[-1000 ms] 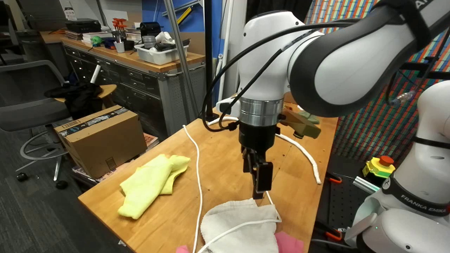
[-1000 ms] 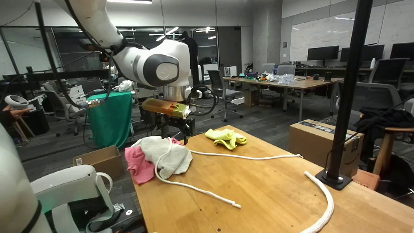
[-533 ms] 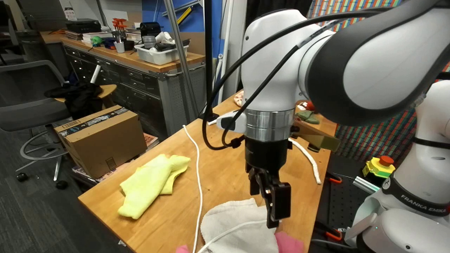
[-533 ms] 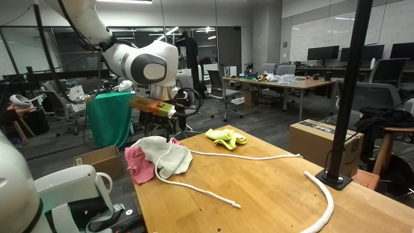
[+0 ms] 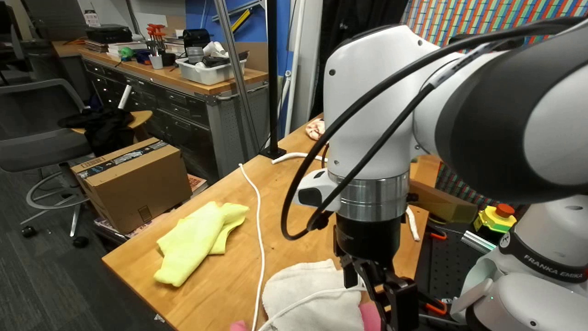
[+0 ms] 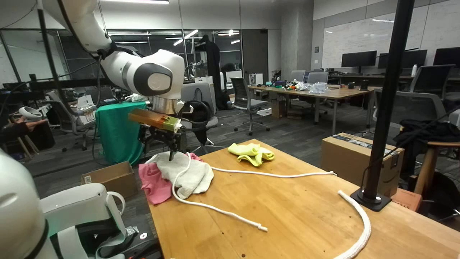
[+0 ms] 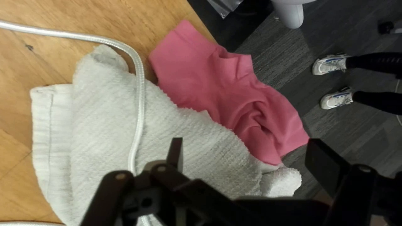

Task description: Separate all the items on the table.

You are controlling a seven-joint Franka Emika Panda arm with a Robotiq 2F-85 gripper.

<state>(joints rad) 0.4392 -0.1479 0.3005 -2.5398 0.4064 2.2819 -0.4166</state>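
Observation:
A white-grey cloth lies rumpled at one end of the wooden table, partly covering a pink cloth that reaches past the table's edge. Across the white-grey cloth runs a thin white rope, looping out onto the wood. My gripper hovers over the pile, jaws wide apart, nothing held; one finger is above the white-grey cloth, the other out beyond its edge. A folded yellow cloth sits apart. Farther off are a thicker white rope and a pinkish bundle, partly behind the arm.
A black pole is mounted at the table's side. On the floor stand a taped cardboard box and an open box. White robot hardware flanks the table. Someone's shoes show on the floor past the table end.
My open gripper has travelled over the white-grey cloth towards the table's end, rightward and down in an exterior view. Cloths and ropes have stayed where they were.

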